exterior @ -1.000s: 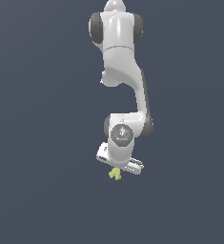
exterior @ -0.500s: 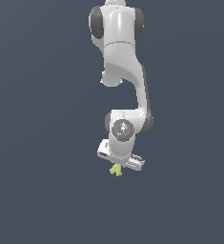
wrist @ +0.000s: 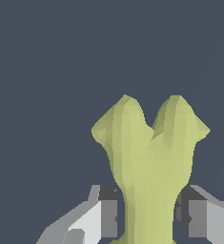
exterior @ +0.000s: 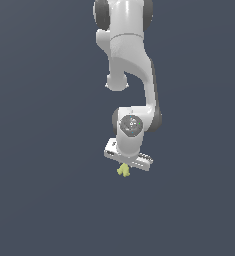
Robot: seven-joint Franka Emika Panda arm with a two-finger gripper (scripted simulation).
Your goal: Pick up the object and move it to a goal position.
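The object (exterior: 123, 170) is a tiny yellow-green forked piece. In the exterior view it hangs just under the white gripper (exterior: 125, 167) at the end of the arm. In the wrist view the object (wrist: 149, 157) fills the middle, its Y-shaped fork pointing away from the camera and its stem clamped between the two dark-padded fingers (wrist: 108, 212). The gripper (wrist: 149, 214) is shut on the stem. The lower end of the object is cut off by the bottom edge of the wrist view.
The white arm (exterior: 131, 75) reaches down from the top of the exterior view. Around it is only a plain dark blue-grey background (exterior: 39, 150). No other objects, edges or goal marker show.
The arm has shifted toward the exterior view's right and slightly upward, carrying the object with it. The grip has not changed.
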